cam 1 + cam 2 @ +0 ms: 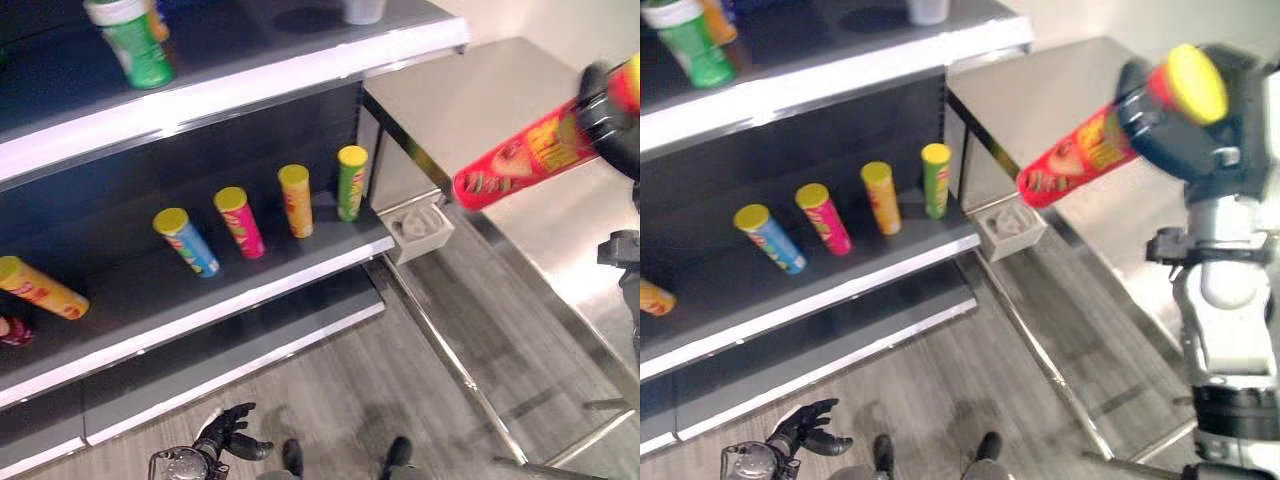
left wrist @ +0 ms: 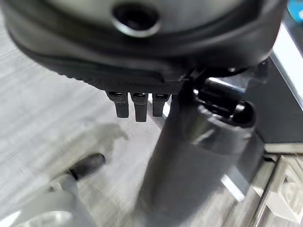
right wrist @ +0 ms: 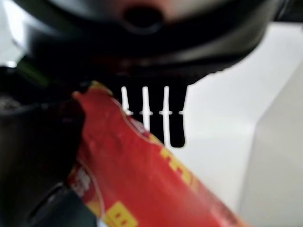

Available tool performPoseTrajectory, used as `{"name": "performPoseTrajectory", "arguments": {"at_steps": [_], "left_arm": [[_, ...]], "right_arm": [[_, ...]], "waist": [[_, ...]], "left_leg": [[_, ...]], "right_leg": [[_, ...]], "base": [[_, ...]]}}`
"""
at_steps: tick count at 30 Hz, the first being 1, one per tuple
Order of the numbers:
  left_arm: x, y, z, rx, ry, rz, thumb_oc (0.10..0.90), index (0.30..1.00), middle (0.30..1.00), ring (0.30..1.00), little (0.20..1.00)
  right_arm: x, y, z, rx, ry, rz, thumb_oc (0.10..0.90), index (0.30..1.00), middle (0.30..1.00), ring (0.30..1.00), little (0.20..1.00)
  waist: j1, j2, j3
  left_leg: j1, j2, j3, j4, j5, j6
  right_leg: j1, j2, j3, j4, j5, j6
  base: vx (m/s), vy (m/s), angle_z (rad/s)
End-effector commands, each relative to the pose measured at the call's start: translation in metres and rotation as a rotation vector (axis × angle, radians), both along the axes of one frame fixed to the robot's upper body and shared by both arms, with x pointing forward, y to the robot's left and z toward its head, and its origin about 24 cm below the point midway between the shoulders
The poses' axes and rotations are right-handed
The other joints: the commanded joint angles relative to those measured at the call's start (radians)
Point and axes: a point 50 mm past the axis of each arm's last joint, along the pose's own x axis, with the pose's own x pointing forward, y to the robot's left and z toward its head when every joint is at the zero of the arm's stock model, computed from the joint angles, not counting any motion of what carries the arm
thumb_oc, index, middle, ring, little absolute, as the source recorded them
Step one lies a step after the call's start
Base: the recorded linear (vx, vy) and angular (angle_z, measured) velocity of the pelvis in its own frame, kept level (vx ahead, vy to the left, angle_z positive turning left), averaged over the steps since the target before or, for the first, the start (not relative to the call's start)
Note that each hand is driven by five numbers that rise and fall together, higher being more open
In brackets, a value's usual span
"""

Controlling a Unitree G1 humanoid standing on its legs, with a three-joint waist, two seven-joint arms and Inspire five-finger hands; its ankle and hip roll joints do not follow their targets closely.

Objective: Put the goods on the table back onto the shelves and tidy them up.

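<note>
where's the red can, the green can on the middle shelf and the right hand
red can (image 1: 1080, 160), right eye view, mid body
green can (image 1: 351, 185), left eye view, its side
right hand (image 1: 1175, 130), right eye view, fingers round the can

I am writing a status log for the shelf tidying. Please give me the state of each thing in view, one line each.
red can: held in the air, tilted, above the steel table.
right hand: shut on the red can.
left hand: open, low over the floor.
four cans: upright on the middle shelf.
orange can: upright on that shelf.
green bottle: standing on the top shelf.
</note>
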Motion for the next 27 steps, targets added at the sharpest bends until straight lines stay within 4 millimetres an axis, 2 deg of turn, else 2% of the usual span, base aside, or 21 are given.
{"name": "performPoseTrajectory", "arguments": {"at_steps": [1, 2, 3, 5, 6, 8, 12, 13, 15, 16, 17, 20, 22, 23, 24, 27], "left_arm": [[-0.012, 0.033, 0.009, 0.098, -0.009, 0.033, 0.8, 0.9, 0.9, 0.9, 0.9], [-0.014, 0.033, 0.008, 0.099, 0.0, 0.035, 0.8, 0.9, 0.9, 0.9, 0.9], [-0.02, 0.034, 0.007, 0.102, 0.011, 0.034, 0.8, 0.9, 0.9, 0.9, 0.9], [-0.027, 0.032, 0.003, 0.075, 0.025, 0.076, 0.8, 0.9, 0.9, 0.9, 0.9], [-0.027, 0.032, 0.003, 0.075, 0.024, 0.077, 0.8, 0.9, 0.9, 0.9, 0.9], [-0.033, 0.025, -0.002, 0.028, 0.032, 0.118, 0.8, 0.9, 0.9, 0.9, 0.9], [-0.031, 0.017, -0.005, 0.017, 0.04, 0.092, 0.8, 0.9, 0.9, 0.9, 0.9], [-0.027, 0.014, -0.004, 0.012, 0.03, 0.08, 0.8, 0.9, 0.9, 0.9, 0.9], [-0.03, 0.015, -0.005, 0.018, 0.038, 0.074, 0.8, 0.9, 0.9, 0.9, 0.9], [-0.033, 0.016, -0.005, 0.03, 0.045, 0.069, 0.8, 0.9, 0.9, 0.9, 0.9], [-0.032, 0.017, -0.004, 0.033, 0.035, 0.077, 0.8, 0.9, 0.9, 0.9, 0.9], [-0.029, 0.016, -0.003, 0.037, 0.019, 0.071, 0.8, 0.9, 0.9, 0.9, 0.9], [-0.029, 0.016, -0.003, 0.037, 0.02, 0.071, 0.8, 0.9, 0.9, 0.9, 0.9], [-0.027, 0.013, -0.003, 0.032, 0.016, 0.054, 0.8, 0.9, 0.9, 0.9, 0.9], [-0.027, 0.009, -0.004, 0.034, 0.027, 0.027, 0.8, 0.9, 0.9, 0.9, 0.9], [-0.024, 0.009, -0.003, 0.053, 0.023, -0.012, 0.8, 0.9, 0.9, 0.9, 0.9]], "right_arm": [[-0.021, 0.014, 0.075, -0.057, -0.343, 0.088, 0.4, 0.3, 0.3, 0.3, 0.3], [-0.021, 0.016, 0.074, -0.062, -0.339, 0.097, 0.4, 0.3, 0.3, 0.3, 0.3], [-0.019, 0.024, 0.07, -0.091, -0.311, 0.131, 0.4, 0.3, 0.3, 0.3, 0.3], [-0.017, 0.036, 0.066, -0.05, -0.306, 0.217, 0.4, 0.3, 0.3, 0.3, 0.3], [-0.017, 0.036, 0.066, -0.05, -0.306, 0.219, 0.4, 0.3, 0.3, 0.3, 0.3], [-0.017, 0.044, 0.062, -0.055, -0.292, 0.264, 0.4, 0.3, 0.3, 0.3, 0.3], [-0.02, 0.047, 0.058, -0.096, -0.271, 0.271, 0.4, 0.3, 0.3, 0.3, 0.3], [-0.02, 0.049, 0.055, -0.136, -0.254, 0.265, 0.4, 0.3, 0.3, 0.3, 0.3], [-0.021, 0.048, 0.048, -0.119, -0.236, 0.264, 0.4, 0.3, 0.3, 0.3, 0.3], [-0.02, 0.048, 0.042, -0.141, -0.21, 0.25, 0.4, 0.3, 0.3, 0.3, 0.3], [-0.02, 0.05, 0.038, -0.159, -0.196, 0.247, 0.4, 0.3, 0.3, 0.3, 0.3], [-0.021, 0.049, 0.038, -0.168, -0.201, 0.241, 0.4, 0.3, 0.3, 0.3, 0.3], [-0.021, 0.049, 0.038, -0.168, -0.201, 0.241, 0.4, 0.3, 0.3, 0.3, 0.3], [-0.022, 0.046, 0.036, -0.172, -0.191, 0.228, 0.4, 0.3, 0.3, 0.3, 0.3], [-0.025, 0.043, 0.034, -0.172, -0.187, 0.208, 0.4, 0.3, 0.3, 0.3, 0.3], [-0.027, 0.042, 0.03, -0.172, -0.18, 0.194, 0.4, 0.3, 0.3, 0.3, 0.3]], "waist": [[0.065, 0.011, -0.073], [0.072, 0.008, -0.077], [0.104, -0.026, -0.084], [0.128, -0.057, -0.108], [0.126, -0.057, -0.109], [0.145, -0.065, -0.102], [0.138, -0.063, -0.065], [0.129, -0.059, -0.046], [0.126, -0.053, -0.049], [0.121, -0.05, -0.049], [0.115, -0.043, -0.049], [0.092, -0.019, -0.06], [0.091, -0.018, -0.061], [0.075, 0.012, -0.079], [0.07, 0.036, -0.092], [0.073, 0.037, -0.105]], "left_leg": [[0.056, 0.033, -0.052, -0.025, -0.079, -0.026], [0.046, 0.032, -0.058, -0.025, -0.066, -0.023], [0.014, 0.015, -0.088, -0.013, -0.052, -0.027], [-0.023, 0.011, -0.115, -0.012, -0.021, -0.046], [-0.023, 0.012, -0.116, -0.012, -0.02, -0.047], [-0.061, 0.023, -0.127, -0.002, 0.006, -0.062], [-0.164, 0.042, -0.113, 0.097, 0.026, -0.088], [-0.192, 0.082, -0.026, 0.129, 0.037, -0.094], [-0.181, 0.121, -0.001, 0.131, 0.031, -0.099], [-0.151, 0.156, -0.016, 0.126, 0.02, -0.11], [-0.117, 0.208, -0.059, 0.106, 0.032, -0.129], [-0.106, 0.282, -0.085, 0.028, 0.086, -0.155], [-0.104, 0.283, -0.085, 0.023, 0.089, -0.156], [-0.076, 0.305, -0.049, -0.029, 0.09, -0.176], [-0.071, 0.283, -0.049, -0.029, 0.071, -0.196], [-0.065, 0.225, -0.053, -0.023, 0.045, -0.179]], "right_leg": [[0.004, 0.099, 0.101, 0.101, -0.088, -0.016], [0.018, 0.106, 0.114, 0.141, -0.107, -0.017], [0.107, 0.149, 0.155, 0.052, -0.167, -0.035], [0.172, 0.188, 0.155, -0.121, -0.163, -0.058], [0.175, 0.19, 0.154, -0.128, -0.159, -0.059], [0.2, 0.216, 0.159, -0.224, -0.132, -0.07], [0.201, 0.213, 0.099, -0.241, -0.133, -0.081], [0.191, 0.203, 0.057, -0.241, -0.127, -0.083], [0.19, 0.191, 0.027, -0.241, -0.115, -0.08], [0.201, 0.171, 0.007, -0.241, -0.106, -0.076], [0.193, 0.148, -0.007, -0.241, -0.096, -0.068], [0.18, 0.123, -0.026, -0.241, -0.1, -0.051], [0.18, 0.124, -0.027, -0.241, -0.1, -0.051], [0.183, 0.115, -0.045, -0.241, -0.096, -0.038], [0.191, 0.088, -0.061, -0.238, -0.087, -0.027], [0.204, 0.023, -0.079, -0.233, -0.056, -0.007]], "base": [[-0.31, -0.015, 0.33], [-0.22, -0.143, 0.27], [-0.16, -0.179, 0.34], [-0.12, -0.236, 0.29], [-0.16, -0.225, 0.26], [-0.18, -0.151, 0.37], [-0.23, -0.047, 0.67], [-0.21, 0.051, 0.71], [-0.14, 0.099, 1.02], [-0.05, 0.229, 0.79], [-0.05, 0.285, 0.31], [0.0, 0.251, 0.28], [0.03, 0.132, 0.37], [0.12, 0.442, 0.1], [0.15, 0.559, 0.4], [0.12, 0.369, 0.64]]}}
